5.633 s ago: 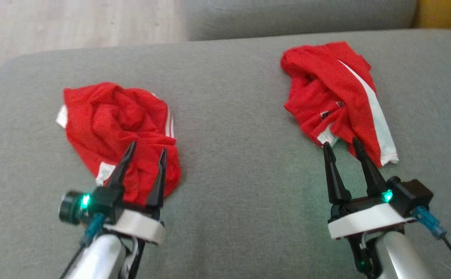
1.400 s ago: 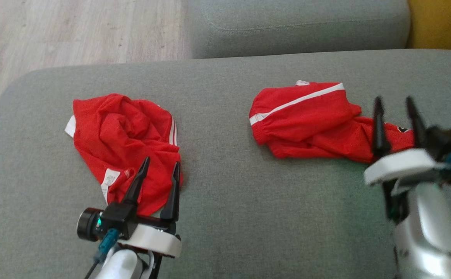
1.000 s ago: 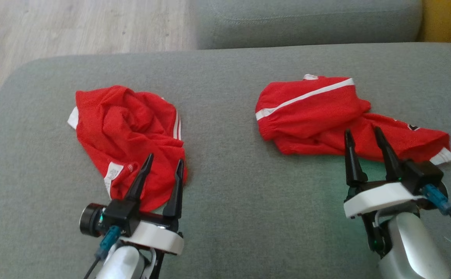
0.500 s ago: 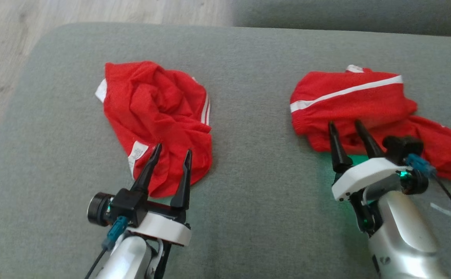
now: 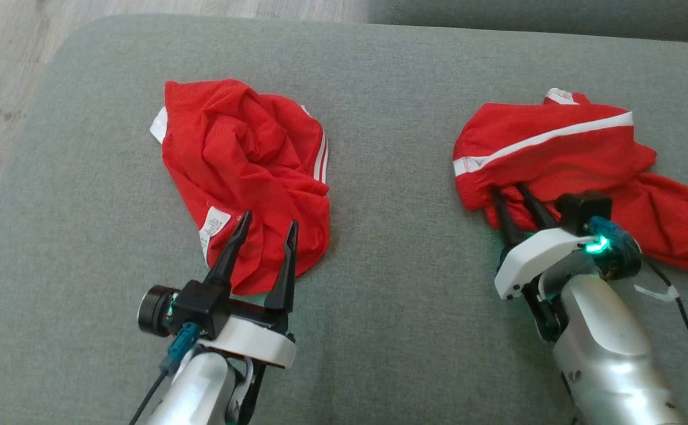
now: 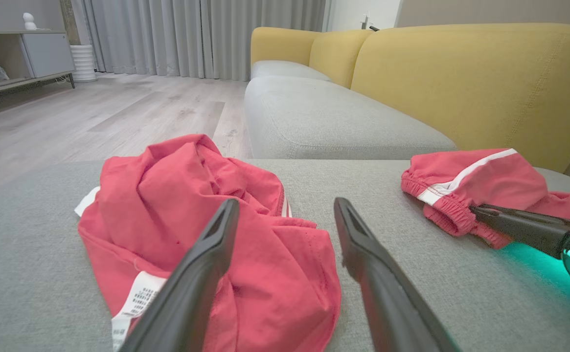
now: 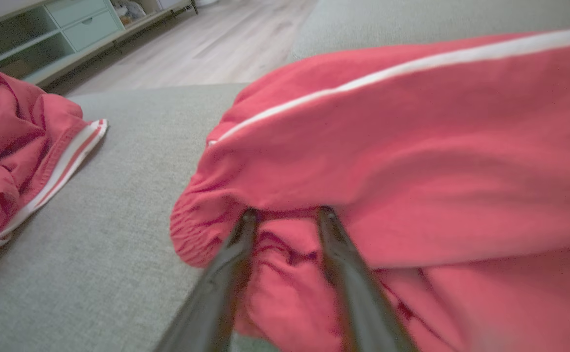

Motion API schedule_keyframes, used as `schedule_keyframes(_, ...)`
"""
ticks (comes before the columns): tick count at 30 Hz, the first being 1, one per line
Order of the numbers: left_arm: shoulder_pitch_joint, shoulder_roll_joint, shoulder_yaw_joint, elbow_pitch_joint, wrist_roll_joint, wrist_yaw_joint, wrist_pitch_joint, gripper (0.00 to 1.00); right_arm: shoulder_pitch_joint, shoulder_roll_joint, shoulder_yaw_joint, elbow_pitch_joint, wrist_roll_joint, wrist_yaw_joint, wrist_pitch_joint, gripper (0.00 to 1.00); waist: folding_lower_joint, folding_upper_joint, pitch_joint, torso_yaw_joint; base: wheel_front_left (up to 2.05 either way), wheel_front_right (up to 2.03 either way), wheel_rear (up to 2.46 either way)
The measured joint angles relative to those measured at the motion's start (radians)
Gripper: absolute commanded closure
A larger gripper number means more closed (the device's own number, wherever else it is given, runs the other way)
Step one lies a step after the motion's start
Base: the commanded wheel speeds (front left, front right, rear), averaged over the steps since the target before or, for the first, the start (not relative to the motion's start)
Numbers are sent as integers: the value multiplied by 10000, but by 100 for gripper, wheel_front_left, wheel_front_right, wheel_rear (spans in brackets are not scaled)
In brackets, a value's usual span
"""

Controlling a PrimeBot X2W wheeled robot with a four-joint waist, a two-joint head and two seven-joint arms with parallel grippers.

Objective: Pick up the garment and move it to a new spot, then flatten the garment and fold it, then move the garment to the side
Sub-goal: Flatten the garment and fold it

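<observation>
Care label [image 5: 212, 222] on left red garment [image 5: 243, 171], white, print illegible.

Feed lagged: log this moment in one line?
left gripper: open, at crumpled garment | right gripper: buried in striped garment's fold, grip unconfirmed

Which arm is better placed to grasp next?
Right: the right end effector is in the folds of the red white-striped fabric garment; the left end effector hovers open over the crumpled red garment.
</observation>
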Motion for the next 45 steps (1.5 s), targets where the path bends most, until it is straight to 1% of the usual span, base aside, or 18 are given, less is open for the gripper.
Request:
schedule_keyframes(4,-21,-8,104,63,79,-12,2,0,-163,-10,-10,100,2,0,-631,100,0,0,-97,-75,0,0,0)
schedule_keyframes(7,-16,-10,174,153,82,-84,0,0,-164,-13,-10,-46,4,0,-888,100,0,0,-270,-119,0,0,0)
schedule_keyframes(15,80,-88,219,178,150,-96,-2,0,-137,-31,-165,-1597,-13,0,-1014,100,-1,0,-788,1,0,0,0)
schedule_keyframes(18,369,-102,274,171,150,-94,-10,0,106,-36,-324,-2464,-46,0,-752,100,-2,0,-979,106,0,0,0)
schedule_keyframes(24,662,-102,322,134,153,-96,-10,0,947,-31,-593,-4608,-105,0,-36,100,-3,0,-1076,214,0,0,0)
schedule_keyframes(26,656,-104,322,88,199,-102,-10,0,924,-31,-731,-5198,-211,0,291,100,-2,0,-974,263,0,0,0)
schedule_keyframes(28,577,-150,291,12,253,-186,-10,0,444,-31,-997,-5630,-717,0,784,100,-1,0,-746,399,0,0,0)
schedule_keyframes(30,478,-203,261,2,253,-263,-10,0,-240,-27,-1379,-5578,-1080,0,1099,100,0,0,-563,526,0,0,0)
schedule_keyframes(32,294,-255,211,10,251,-272,-10,0,-1167,-33,-1942,-5175,-1605,0,1352,100,0,0,-363,681,0,0,0)
schedule_keyframes(33,173,-286,174,19,251,-276,-10,0,-1637,-98,-2169,-4876,-2050,0,1432,100,0,0,-265,771,0,0,0)
schedule_keyframes(34,173,-286,174,19,251,-276,-10,0,-1637,-98,-2169,-4876,-2050,0,1432,100,0,0,-265,771,0,0,0)
schedule_keyframes(36,-96,-337,71,40,251,-359,-10,0,-2530,-380,-2487,-3990,-2600,0,1615,100,0,0,-77,986,0,0,0)
schedule_keyframes(39,-360,-378,-71,69,240,-380,-12,0,-3554,-1110,-2771,-2240,-3246,0,1881,99,1,0,191,1321,0,0,0)
schedule_keyframes(40,-418,-387,-96,109,238,-380,-12,0,-3790,-1392,-2989,-1701,-3521,0,1941,0,1,0,273,1432,0,0,0)
schedule_keyframes(42,-480,-389,-125,148,171,-376,-12,0,-4146,-1937,-3526,-723,-4259,0,2104,0,1,0,424,1643,0,0,0)
schedule_keyframes(43,-487,-391,-157,155,119,-366,-12,0,-4362,-2324,-4067,-19,-4893,0,2105,0,1,0,556,1800,0,0,0)
schedule_keyframes(45,-490,-395,-178,171,54,-345,-12,0,-4490,-2452,-4523,407,-5467,0,1988,0,2,0,657,1890,0,0,0)
